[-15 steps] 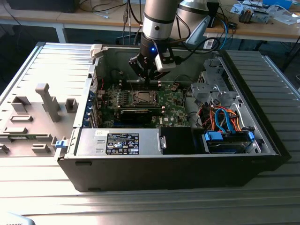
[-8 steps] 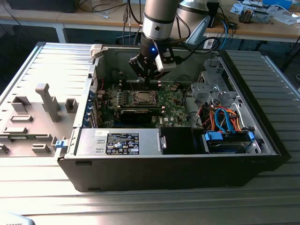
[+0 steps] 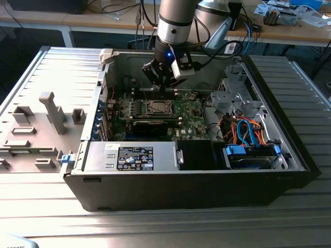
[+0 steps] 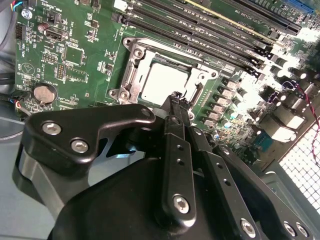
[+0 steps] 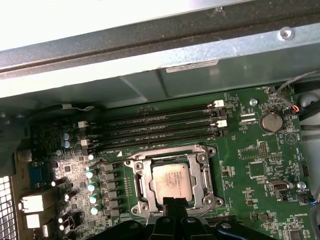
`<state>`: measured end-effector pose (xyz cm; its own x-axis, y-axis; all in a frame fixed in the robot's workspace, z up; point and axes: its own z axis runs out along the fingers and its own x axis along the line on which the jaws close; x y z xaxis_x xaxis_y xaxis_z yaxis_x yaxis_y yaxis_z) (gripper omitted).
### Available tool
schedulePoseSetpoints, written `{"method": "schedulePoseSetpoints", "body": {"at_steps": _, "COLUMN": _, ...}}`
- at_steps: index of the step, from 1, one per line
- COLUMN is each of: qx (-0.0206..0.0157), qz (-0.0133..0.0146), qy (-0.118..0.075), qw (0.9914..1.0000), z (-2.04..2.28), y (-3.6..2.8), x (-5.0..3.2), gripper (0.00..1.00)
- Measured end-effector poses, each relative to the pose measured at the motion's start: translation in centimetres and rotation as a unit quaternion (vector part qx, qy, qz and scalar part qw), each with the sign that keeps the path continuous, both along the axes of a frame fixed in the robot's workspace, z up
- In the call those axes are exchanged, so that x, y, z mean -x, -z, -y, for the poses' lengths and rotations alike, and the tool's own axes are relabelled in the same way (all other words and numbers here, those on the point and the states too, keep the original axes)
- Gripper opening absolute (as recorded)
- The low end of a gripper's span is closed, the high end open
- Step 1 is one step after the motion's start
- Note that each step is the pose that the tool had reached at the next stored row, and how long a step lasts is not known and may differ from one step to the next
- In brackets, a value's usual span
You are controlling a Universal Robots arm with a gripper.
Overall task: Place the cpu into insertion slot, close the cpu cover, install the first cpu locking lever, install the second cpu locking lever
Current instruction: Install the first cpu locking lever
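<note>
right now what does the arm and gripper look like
The arm is a silver-grey cylinder with a black band and a small blue light near the wrist. The gripper is matte black, built of angular linkage plates fixed with silver screws, tapering to slim fingers. Black cables trail behind.

Honestly almost nothing here is readable. The white-on-black label on the power supply (image 3: 135,156) is just a blur of tiny print and symbols, and the silkscreen lettering on the motherboard (image 5: 260,165) in both wrist views is mostly too small to make out. Same for the faint etching on the cpu (image 5: 172,181).
</note>
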<state>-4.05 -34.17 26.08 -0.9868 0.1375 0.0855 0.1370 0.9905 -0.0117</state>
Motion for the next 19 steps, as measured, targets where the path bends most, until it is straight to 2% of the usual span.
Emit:
{"method": "schedulePoseSetpoints", "body": {"at_steps": 7, "qx": -0.0010, "qz": 0.0000, "qy": -0.005, "qw": 0.99999, "z": 0.00, "y": 0.00, "x": 0.00, "gripper": 0.11}}
{"method": "schedulePoseSetpoints", "body": {"at_steps": 14, "qx": -0.0034, "qz": 0.0000, "qy": -0.020, "qw": 0.99979, "z": 0.00, "y": 0.00, "x": 0.00, "gripper": 0.11}}
{"method": "schedulePoseSetpoints", "body": {"at_steps": 19, "qx": -0.0035, "qz": -0.0001, "qy": -0.036, "qw": 0.99936, "z": 0.00, "y": 0.00, "x": 0.00, "gripper": 0.11}}
